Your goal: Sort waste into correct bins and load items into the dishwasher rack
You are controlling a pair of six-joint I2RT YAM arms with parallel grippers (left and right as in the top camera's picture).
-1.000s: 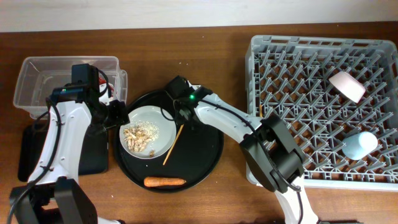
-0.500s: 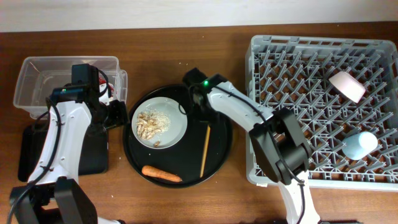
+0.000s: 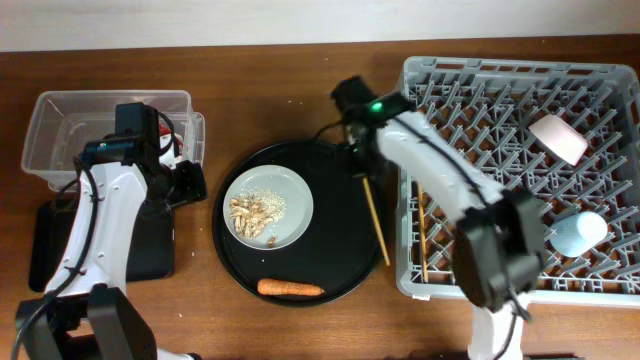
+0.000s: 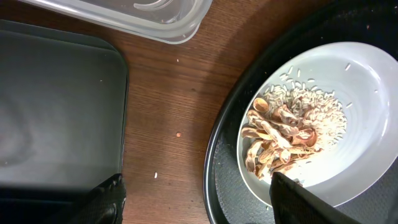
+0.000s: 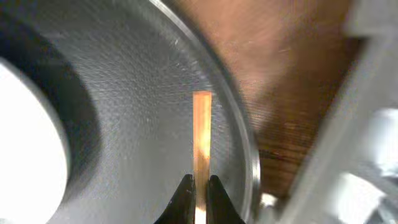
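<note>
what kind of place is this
Probably a tabletop test setup for dish clearing, not a real kitchen: a grey dishwasher rack sits on a wooden table beside a black tray holding a plate of food scraps.

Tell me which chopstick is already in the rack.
The chopstick lying along the dishwasher rack's left edge. The other chopstick is pinched in the right gripper, over the round black tray.

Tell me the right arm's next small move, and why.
Probably lift the chopstick and carry it right over the dishwasher rack wall: the right gripper is shut on it, its far end is over the round black tray, and the other chopstick lies in the rack.
</note>
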